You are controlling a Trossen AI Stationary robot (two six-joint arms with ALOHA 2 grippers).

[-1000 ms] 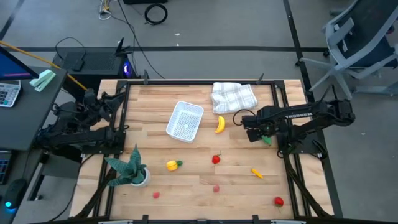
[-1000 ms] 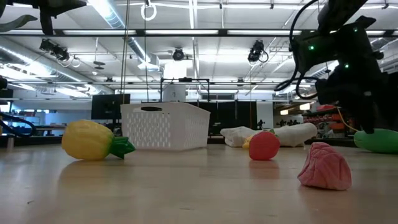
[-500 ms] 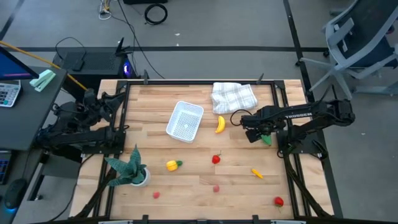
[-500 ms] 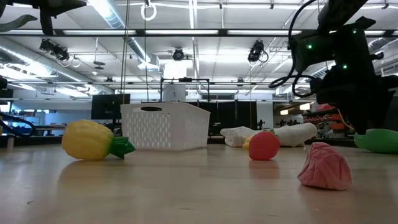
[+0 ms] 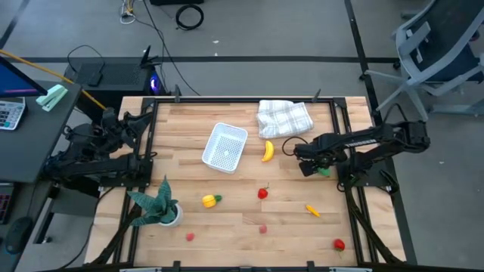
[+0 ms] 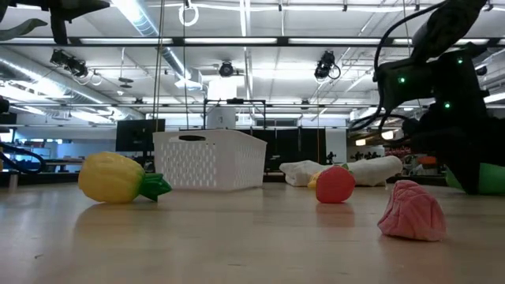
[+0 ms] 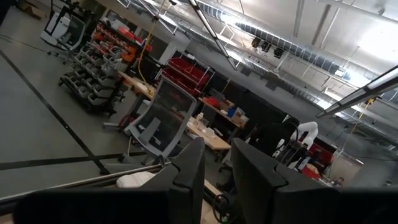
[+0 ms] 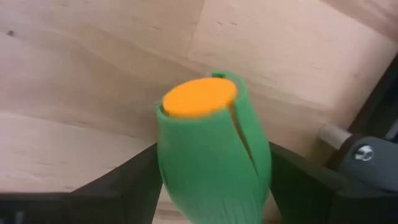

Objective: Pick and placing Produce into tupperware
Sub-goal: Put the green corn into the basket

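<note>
The right gripper point(image 5: 311, 164), seen from above, is low over the green plastic toy vegetable with an orange end point(image 5: 324, 170), and in its wrist view this piece point(image 8: 211, 149) lies between spread fingers point(image 8: 134, 180), so an off-centre closing could squeeze the rounded piece out sideways.

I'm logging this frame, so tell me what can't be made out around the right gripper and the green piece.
- High view: the right gripper covers most of the green piece; contact unreadable.
- Right wrist view: the green piece is cut off by the picture's edge; the fingers flank it, but a grip is unclear.
- Low view: the green piece is half hidden behind the arm.
</note>
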